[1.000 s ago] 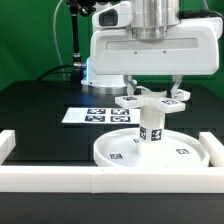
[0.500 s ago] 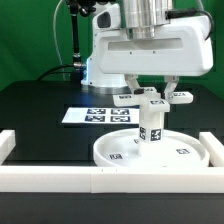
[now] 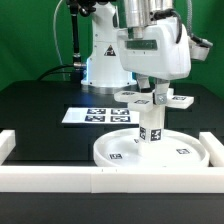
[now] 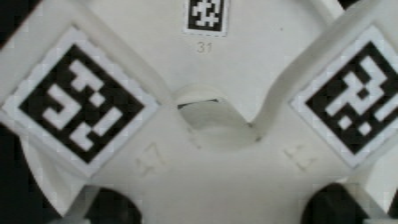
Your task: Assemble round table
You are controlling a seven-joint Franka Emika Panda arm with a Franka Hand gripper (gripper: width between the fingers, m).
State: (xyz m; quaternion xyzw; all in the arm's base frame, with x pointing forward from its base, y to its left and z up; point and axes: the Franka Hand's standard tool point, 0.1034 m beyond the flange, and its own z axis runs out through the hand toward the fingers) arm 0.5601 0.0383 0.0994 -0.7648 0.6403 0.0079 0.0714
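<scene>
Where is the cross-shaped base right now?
In the exterior view the cross-shaped base sits atop the upright leg, which stands in the round disc, right of centre, directly under the gripper.

A robotics lab: black table [image 3: 40, 110], green backdrop curtain [image 3: 30, 40], marker board [image 3: 100, 115], white border rails [image 3: 60, 178].

Disc [image 3: 150, 148]: white, rimmed, flat on black table [image 3: 40, 110], against front rail [image 3: 60, 178]. 3 tags visible on its face.
Leg [image 3: 151, 126]: short, tagged, upright at disc centre.
Base [image 3: 152, 98]: cross-shaped, tagged arms, level on top of leg.
Gripper [image 3: 158, 95]: pointing down over base, fingers at its centre; grip state unclear.
Marker board [image 3: 98, 115]: flat on table behind disc.
</scene>
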